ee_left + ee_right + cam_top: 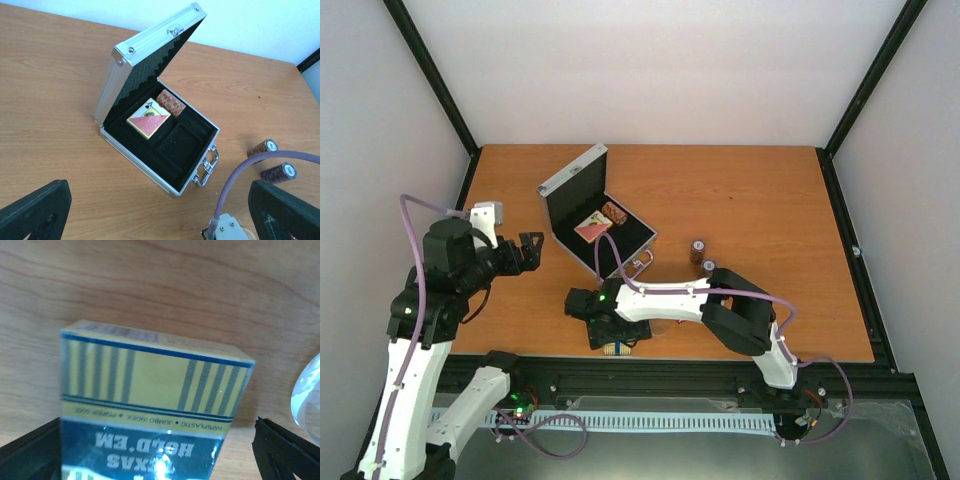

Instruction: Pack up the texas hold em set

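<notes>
While the blue-yellow deck point(155, 405) lies flat on the table point(770, 200) near its front edge, my right gripper point(159, 452) hangs low over it. Jaws spread wide, one finger each side, contact unclear. Clear disc point(307, 390) just beside the deck. Silver case point(135, 162) sits mid-table, lid up, with the red-white deck point(148, 121) and one chip stack point(171, 103) inside. Loose chip stack point(263, 148) and second loose stack point(279, 173) lie on wood near the case handle. My left gripper point(529, 250) hovers left of the case, jaws wide, holding nothing.
</notes>
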You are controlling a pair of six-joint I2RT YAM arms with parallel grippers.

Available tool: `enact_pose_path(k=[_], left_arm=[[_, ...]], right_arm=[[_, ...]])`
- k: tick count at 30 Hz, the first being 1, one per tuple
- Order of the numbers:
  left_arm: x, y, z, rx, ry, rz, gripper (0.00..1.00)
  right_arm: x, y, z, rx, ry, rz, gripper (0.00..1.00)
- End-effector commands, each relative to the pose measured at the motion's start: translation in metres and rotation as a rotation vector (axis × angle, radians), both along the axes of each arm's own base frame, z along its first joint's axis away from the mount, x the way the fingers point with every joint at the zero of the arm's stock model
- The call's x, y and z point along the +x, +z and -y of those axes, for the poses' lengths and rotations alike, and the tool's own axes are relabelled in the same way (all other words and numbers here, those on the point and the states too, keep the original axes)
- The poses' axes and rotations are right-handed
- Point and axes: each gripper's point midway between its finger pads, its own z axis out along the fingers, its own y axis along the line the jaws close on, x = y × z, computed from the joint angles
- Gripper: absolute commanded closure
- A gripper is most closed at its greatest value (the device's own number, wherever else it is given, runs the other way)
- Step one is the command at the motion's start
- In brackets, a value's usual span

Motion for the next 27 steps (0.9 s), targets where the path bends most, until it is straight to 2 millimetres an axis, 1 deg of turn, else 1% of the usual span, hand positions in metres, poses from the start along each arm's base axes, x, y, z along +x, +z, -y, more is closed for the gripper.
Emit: enact_pose_path(k=[1,4,6,7,9,10,12,14,16,18,20,22,23,24,27], left_arm=[[0.0,-0.004,0.002,-0.014,-0.006,-0.009,0.0],[0.002,-0.007,0.002,-0.009,-0.004,-0.016,0.0],[0.004,-0.008,0.003,-0.009,-0.006,-0.02,0.0],[0.004,-0.008,0.003,-0.01,-0.005,-0.021,0.0],[0.004,-0.007,0.002,-0.007,-0.003,-0.018,0.0],[0.005,-0.008,0.001,-0.005,0.001,-0.02,0.0],[0.004,-0.007,0.0,0.002,0.007,-0.019,0.0],[0.004,-0.006,-0.001,0.006,0.012,-0.016,0.0],[0.003,-0.005,-0.002,0.005,0.015,-0.016,0.0],[0.002,-0.003,-0.002,0.004,0.017,-0.012,0.0],[0.0,-0.003,-0.003,0.006,0.02,-0.013,0.0],[-0.001,-0.002,-0.005,0.01,0.027,-0.008,0.0],[-0.002,-0.002,-0.006,0.014,0.03,-0.007,0.0],[-0.002,-0.002,-0.007,0.018,0.032,-0.009,0.0],[-0.003,-0.004,-0.008,0.031,0.036,-0.013,0.0]], right_arm=[[0.0,-0.016,0.006,0.012,-0.039,-0.036,0.03],[0.002,-0.019,0.004,0.018,-0.024,-0.045,0.08],[0.004,-0.017,0.0,0.019,-0.004,-0.043,0.19],[0.005,-0.017,-0.001,0.015,0.008,-0.04,0.27],[0.009,-0.013,-0.002,0.006,0.022,-0.033,0.54],[0.01,-0.01,-0.002,0.0,0.028,-0.028,0.64],[0.015,-0.001,-0.005,0.003,0.039,-0.012,0.79],[0.023,0.015,-0.008,0.025,0.028,0.002,0.92],[0.036,0.038,-0.013,0.076,-0.012,0.03,0.96],[0.055,0.071,-0.017,0.152,-0.064,0.074,0.97],[0.078,0.104,-0.019,0.22,-0.12,0.134,0.97],[0.105,0.127,-0.015,0.261,-0.184,0.189,0.97],[0.119,0.136,-0.012,0.28,-0.218,0.214,0.97],[0.133,0.14,-0.007,0.288,-0.254,0.243,0.97],[0.173,0.143,0.001,0.353,-0.383,0.271,0.97]])
